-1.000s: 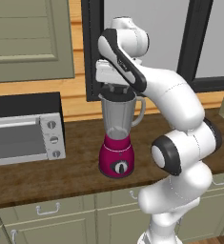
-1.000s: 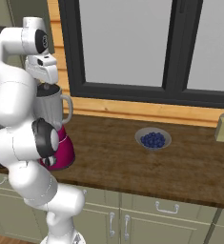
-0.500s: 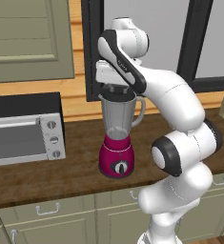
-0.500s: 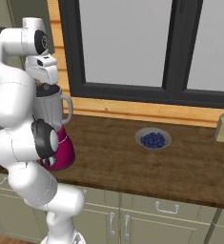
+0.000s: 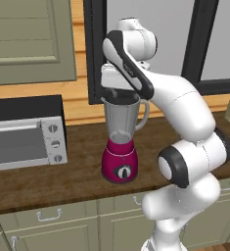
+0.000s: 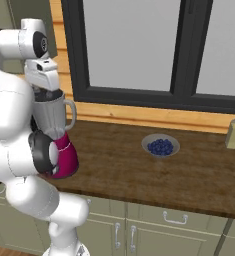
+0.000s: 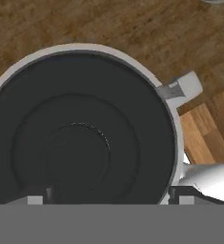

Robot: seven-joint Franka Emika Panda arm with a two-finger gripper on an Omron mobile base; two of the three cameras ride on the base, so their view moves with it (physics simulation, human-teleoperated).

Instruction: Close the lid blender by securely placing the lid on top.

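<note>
The lid (image 7: 80,138), a flat matte black disc with concentric rings and a raised round centre, sits in the mouth of the blender (image 5: 120,142) and fills it out to the pale grey rim, with the jar's handle jutting from that rim on one side. The blender's jar is clear, greyish and tapers downward; a looped handle curves off its side, and it stands on a glossy magenta base with a round black dial on the front. The hand (image 5: 117,91) is directly above the jar's mouth, right at the lid, but I cannot tell how wide its dark fingers are set or whether they grip the lid. The blender stands on the dark wood-grained countertop (image 6: 139,165). Left of the blender, near it, is a boxy silver toaster oven (image 5: 23,133) with round knobs. Well to the blender's right sits a shallow grey bowl of blueberries (image 6: 160,145), and farther right a pale bottle (image 6: 234,132).
</note>
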